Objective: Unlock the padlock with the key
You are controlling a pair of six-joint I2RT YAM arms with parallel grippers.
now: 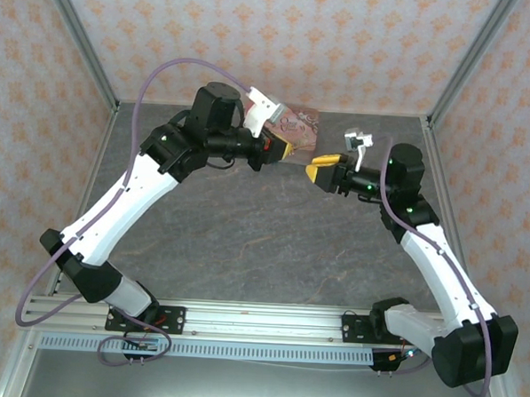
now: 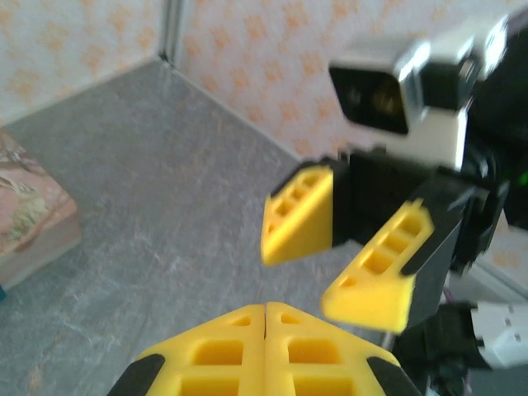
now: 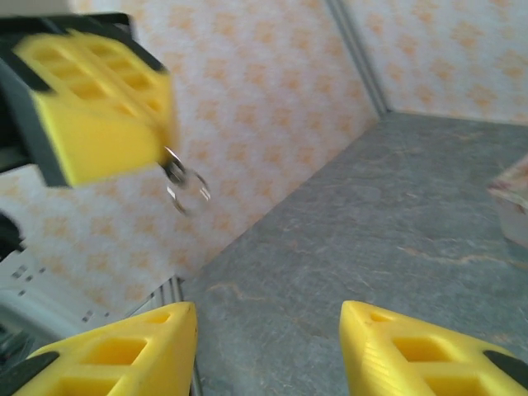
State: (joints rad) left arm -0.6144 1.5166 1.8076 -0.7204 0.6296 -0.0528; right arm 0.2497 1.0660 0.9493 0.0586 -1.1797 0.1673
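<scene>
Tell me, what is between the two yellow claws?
A small key ring, dangling from the shut left gripper toward the open right gripper; otherwise bare air, seen in the right wrist view.

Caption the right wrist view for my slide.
Open right gripper faces the shut left gripper, a key ring dangling from its fingertips.

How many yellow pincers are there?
2. The left yellow plastic pincer, near the pink picture tin, is shut on a small metal key ring; the right yellow pincer, open, faces it.
</scene>
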